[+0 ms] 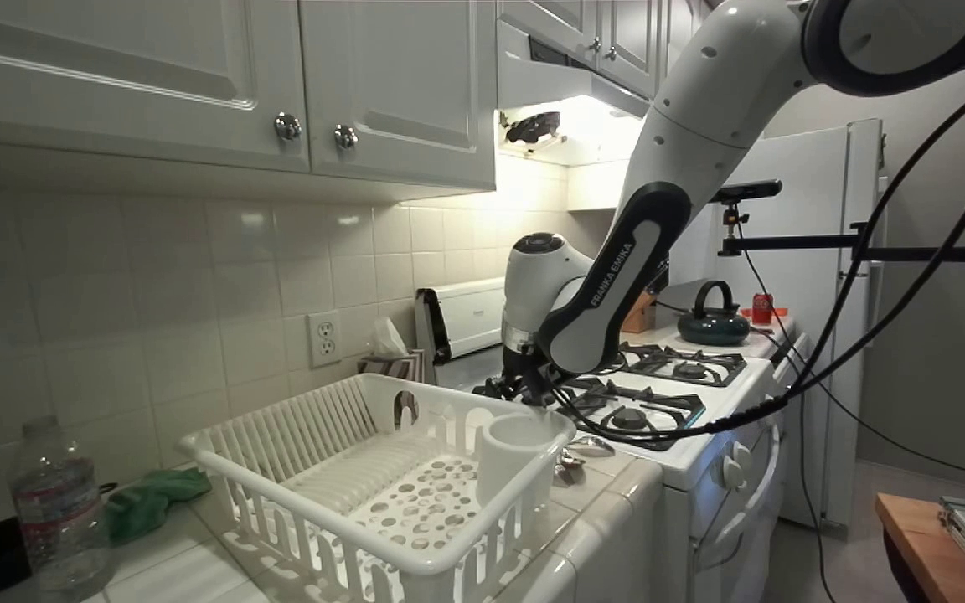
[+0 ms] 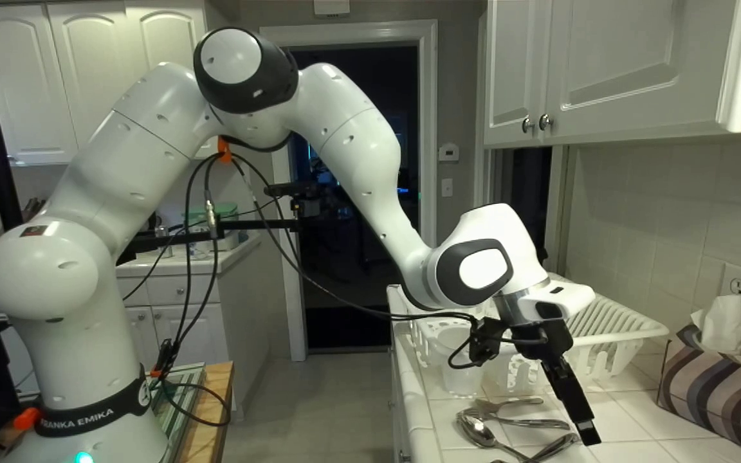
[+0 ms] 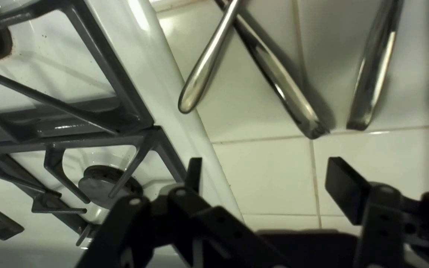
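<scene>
My gripper (image 3: 264, 176) stands open, its fingers wide apart with nothing between them. Tiled counter (image 3: 270, 167) shows through the gap in the wrist view. Beyond the fingertips lie metal cutlery handles: a slim rounded handle (image 3: 207, 67) crosses a broader handle (image 3: 281, 80), and a separate handle (image 3: 374, 70) rests to the right. An exterior view has the gripper (image 2: 588, 432) pointing down beside the loose cutlery, including a spoon (image 2: 478, 431) and a fork (image 2: 505, 403). Arm and cables partly cover the gripper (image 1: 516, 387) in an exterior view.
A white dish rack (image 1: 281, 481) holding a white cup (image 1: 506, 477) stands beside the cutlery. The gas stove (image 1: 675, 456) with black grates borders the counter. A tissue box (image 2: 718, 379) sits near the wall. A bottle (image 1: 59, 511) and green cloth (image 1: 152, 502) lie beyond the rack.
</scene>
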You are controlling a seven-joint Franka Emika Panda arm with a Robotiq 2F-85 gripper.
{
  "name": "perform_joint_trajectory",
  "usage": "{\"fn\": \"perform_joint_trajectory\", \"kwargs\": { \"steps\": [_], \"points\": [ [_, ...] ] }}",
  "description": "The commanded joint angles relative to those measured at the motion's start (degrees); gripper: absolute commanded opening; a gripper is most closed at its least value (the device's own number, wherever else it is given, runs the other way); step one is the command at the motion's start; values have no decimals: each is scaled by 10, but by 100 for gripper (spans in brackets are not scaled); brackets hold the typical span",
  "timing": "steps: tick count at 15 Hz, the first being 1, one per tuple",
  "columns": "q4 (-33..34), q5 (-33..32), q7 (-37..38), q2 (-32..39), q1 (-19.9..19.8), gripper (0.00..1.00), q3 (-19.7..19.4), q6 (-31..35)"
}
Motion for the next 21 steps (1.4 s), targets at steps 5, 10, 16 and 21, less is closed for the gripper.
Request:
{"fn": "perform_joint_trajectory", "kwargs": {
  "steps": [5,10,16,21],
  "points": [
    [-69,-4,-14,-123,26,100,-26,5],
    [-129,15,-96,-258,-47,100,74,-71],
    [-152,7,-141,-372,-134,100,162,-239],
    [-166,66,-229,-422,-186,100,209,-317]
  ]
}}
